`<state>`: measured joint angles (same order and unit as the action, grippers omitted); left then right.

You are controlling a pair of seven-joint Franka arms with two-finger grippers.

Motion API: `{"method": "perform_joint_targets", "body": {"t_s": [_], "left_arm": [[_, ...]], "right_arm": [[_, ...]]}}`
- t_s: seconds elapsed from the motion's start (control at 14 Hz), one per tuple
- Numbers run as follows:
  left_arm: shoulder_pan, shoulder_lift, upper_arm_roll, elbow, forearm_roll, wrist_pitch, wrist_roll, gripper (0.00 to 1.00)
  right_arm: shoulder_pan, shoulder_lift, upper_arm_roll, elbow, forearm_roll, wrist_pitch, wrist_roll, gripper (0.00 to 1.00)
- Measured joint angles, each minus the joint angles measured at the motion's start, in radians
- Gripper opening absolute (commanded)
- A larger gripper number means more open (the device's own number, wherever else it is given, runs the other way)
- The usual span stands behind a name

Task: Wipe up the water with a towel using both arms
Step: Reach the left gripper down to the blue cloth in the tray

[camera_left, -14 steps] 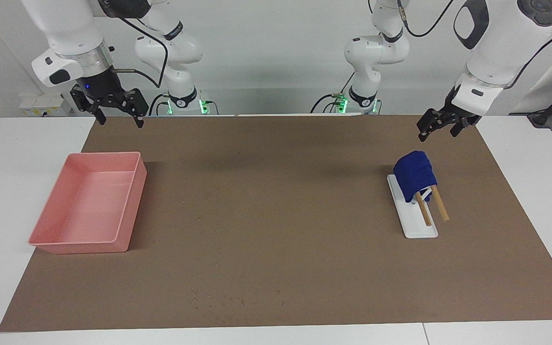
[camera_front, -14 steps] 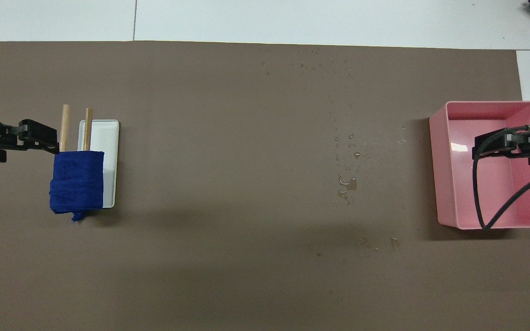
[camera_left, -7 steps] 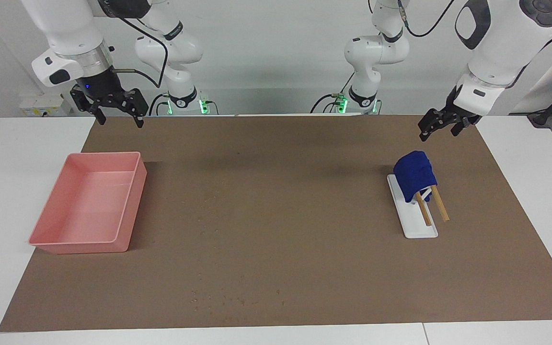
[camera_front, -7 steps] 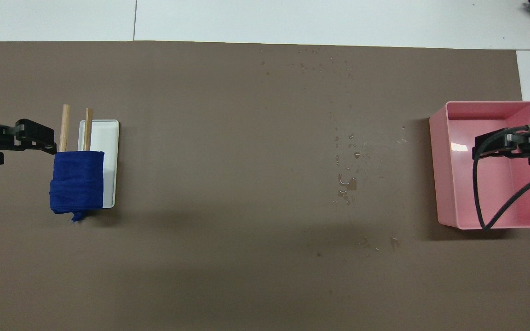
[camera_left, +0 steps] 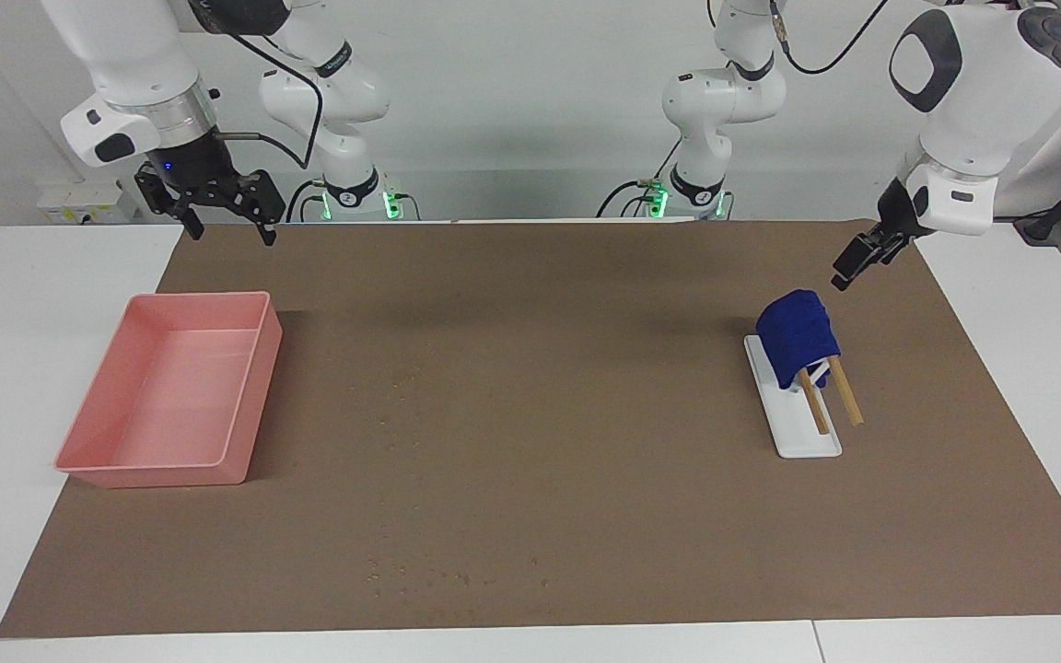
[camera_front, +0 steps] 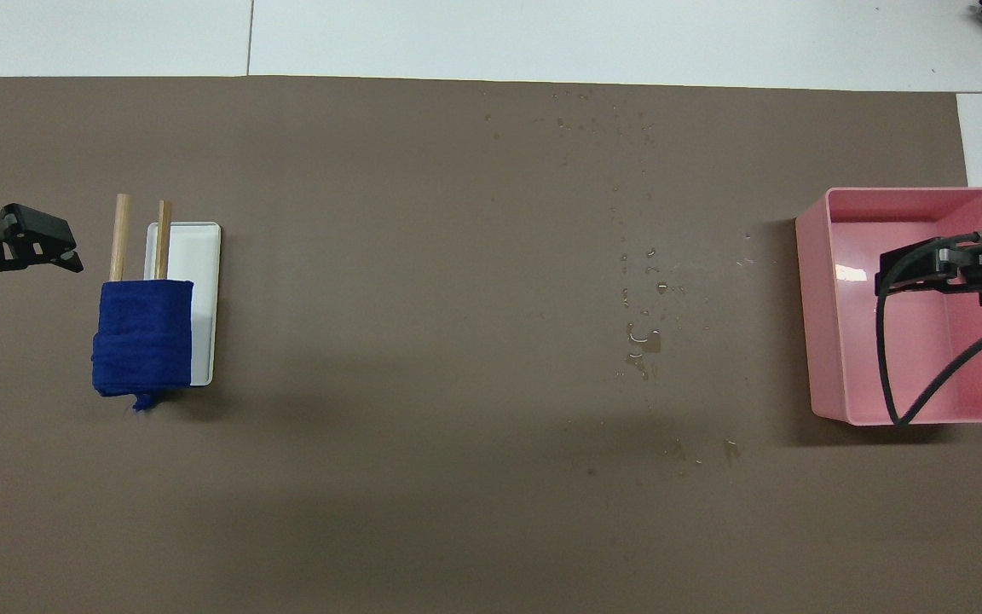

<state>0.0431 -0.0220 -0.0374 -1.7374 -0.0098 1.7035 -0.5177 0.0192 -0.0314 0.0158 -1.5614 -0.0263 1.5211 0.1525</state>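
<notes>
Taken across the facing view from one edge to the other, the right gripper (camera_left: 222, 224) is met first. It is held in the air over the brown mat (camera_left: 530, 433) at the right arm's end of the table, close to the pink tray (camera_left: 254, 387); its jaws are seen spread apart and nothing is held. The right arm is judged to be waiting.

Next, the water (camera_front: 644, 341) is found as a loose scatter of small droplets on the mat, between the tray and the table's middle, with the trail running on toward the mat's edge farthest from the robots. None of it is seen to be wiped.

At the left arm's end, the blue towel (camera_left: 798, 336) is draped over a small rack of two wooden rods (camera_left: 845, 391) set on a white base (camera_left: 807, 437). The left gripper (camera_left: 857, 256) is held in the air just above and beside the towel, not touching it; its jaws are released and empty.

The step in hand is judged to be the approach to the towel; no wiping has begun. The next move calls for the left gripper to be lowered onto the draped cloth, closed on its upper fold, and lifted clear of the rods without the rack being toppled, before the towel is carried well across to the droplets.
</notes>
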Motion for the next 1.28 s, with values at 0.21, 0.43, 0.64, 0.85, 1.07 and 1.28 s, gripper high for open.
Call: {"method": "perform_joint_targets", "body": {"t_s": [0.21, 0.43, 0.64, 0.85, 1.07, 1.28], "left_arm": [[0.017, -0.051, 0.006, -0.121, 0.000, 0.065, -0.098, 1.00], [0.043, -0.100, 0.022, -0.205, 0.000, 0.093, -0.229, 1.00], [0.046, -0.128, 0.023, -0.284, 0.000, 0.140, -0.302, 1.00], [0.046, -0.130, 0.022, -0.324, 0.000, 0.197, -0.307, 1.00], [0.046, -0.130, 0.021, -0.330, 0.003, 0.242, -0.094, 1.00], [0.058, -0.130, 0.024, -0.340, 0.026, 0.244, 0.200, 1.00]], "right_arm": [[0.000, 0.000, 0.000, 0.000, 0.000, 0.000, 0.000, 1.00], [0.000, 0.000, 0.000, 0.000, 0.000, 0.000, 0.000, 1.00], [0.000, 0.000, 0.000, 0.000, 0.000, 0.000, 0.000, 1.00], [0.000, 0.000, 0.000, 0.000, 0.000, 0.000, 0.000, 1.00], [0.000, 0.000, 0.000, 0.000, 0.000, 0.000, 0.000, 1.00], [0.000, 0.000, 0.000, 0.000, 0.000, 0.000, 0.000, 1.00]]}}
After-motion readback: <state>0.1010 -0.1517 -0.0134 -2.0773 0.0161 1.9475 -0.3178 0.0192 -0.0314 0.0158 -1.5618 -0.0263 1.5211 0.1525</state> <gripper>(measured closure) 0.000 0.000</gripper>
